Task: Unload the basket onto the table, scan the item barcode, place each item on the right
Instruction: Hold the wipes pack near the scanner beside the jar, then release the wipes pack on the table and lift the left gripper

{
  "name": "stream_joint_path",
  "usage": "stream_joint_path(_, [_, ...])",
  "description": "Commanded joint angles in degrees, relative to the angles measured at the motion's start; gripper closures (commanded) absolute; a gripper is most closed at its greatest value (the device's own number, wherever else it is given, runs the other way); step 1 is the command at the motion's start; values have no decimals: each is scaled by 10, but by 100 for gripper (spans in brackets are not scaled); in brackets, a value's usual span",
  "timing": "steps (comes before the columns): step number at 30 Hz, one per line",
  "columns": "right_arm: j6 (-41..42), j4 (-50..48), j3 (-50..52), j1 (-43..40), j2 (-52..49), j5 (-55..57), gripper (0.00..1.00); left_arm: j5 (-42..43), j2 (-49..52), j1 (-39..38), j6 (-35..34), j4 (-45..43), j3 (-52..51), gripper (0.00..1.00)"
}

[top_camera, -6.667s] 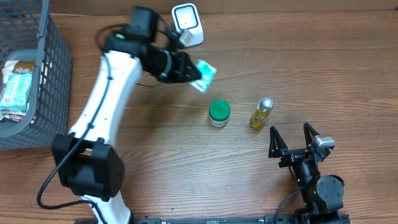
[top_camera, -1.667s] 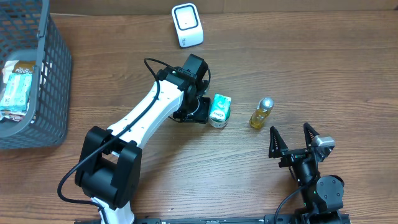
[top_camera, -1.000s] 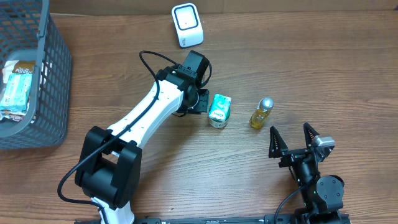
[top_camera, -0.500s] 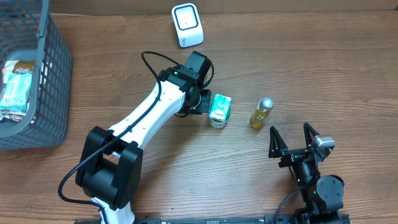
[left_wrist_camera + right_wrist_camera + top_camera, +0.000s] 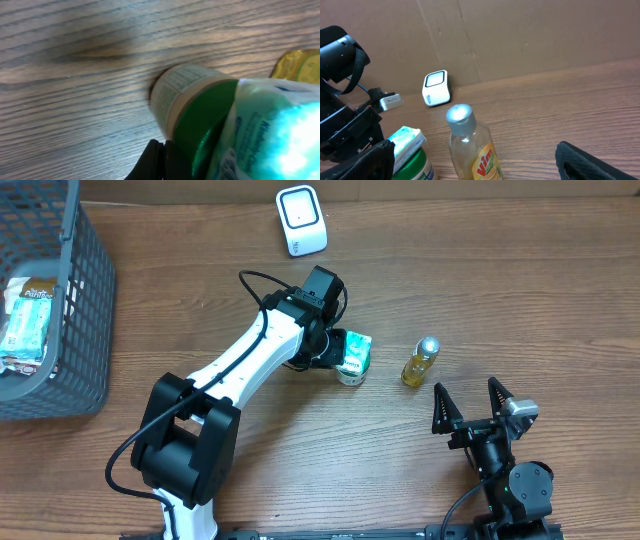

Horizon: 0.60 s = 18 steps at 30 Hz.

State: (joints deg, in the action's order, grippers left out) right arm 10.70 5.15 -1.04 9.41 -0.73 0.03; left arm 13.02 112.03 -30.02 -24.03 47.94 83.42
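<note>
1. Packet [image 5: 353,352]: teal and white. You will find it lying tilted on top of the jar [image 5: 349,374], around the middle of the table [image 5: 560,290]. In the left wrist view it overlaps the jar's green lid.
2. Jar: white label, green lid, standing upright under the packet.
3. Left gripper [image 5: 333,347]: your left claw is closed tight, its tip just beside the packet's left side. You cannot tell from these views whether it touches or pinches the packet.
4. Bottle [image 5: 421,361]: yellow liquid, silver cap, upright, near the jar's right side and apart from it.
5. Scanner [image 5: 301,220]: white box with a dark window, near the far edge of the table, well apart from the packet.
6. Basket [image 5: 75,300]: grey mesh, at the left edge toward the far corner, with wrapped goods [image 5: 25,320] inside.
7. Right gripper [image 5: 465,387]: your right claw stands wide and holds nothing. It is near the near edge, just below the bottle in the overhead view.
</note>
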Motion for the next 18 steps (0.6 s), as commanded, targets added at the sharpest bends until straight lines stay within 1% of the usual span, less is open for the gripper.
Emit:
stream_joint_path(1, [0, -3, 6, -1, 6, 3, 0, 38, 6, -4, -1, -3, 10, 96])
stream_joint_path(5, [0, -3, 6, -1, 6, 3, 0, 67, 6, -4, 20, -8, 10, 96])
stream_joint_path(8, [0, -3, 6, -1, 6, 3, 0, 76, 6, -4, 20, -9, 10, 96])
stream_joint_path(13, [0, -4, 6, -1, 6, 3, 0, 74, 6, -4, 23, -11, 10, 95])
stream_joint_path(18, [0, -3, 6, -1, 6, 3, 0, 71, 6, 12, 63, 0, 23, 96])
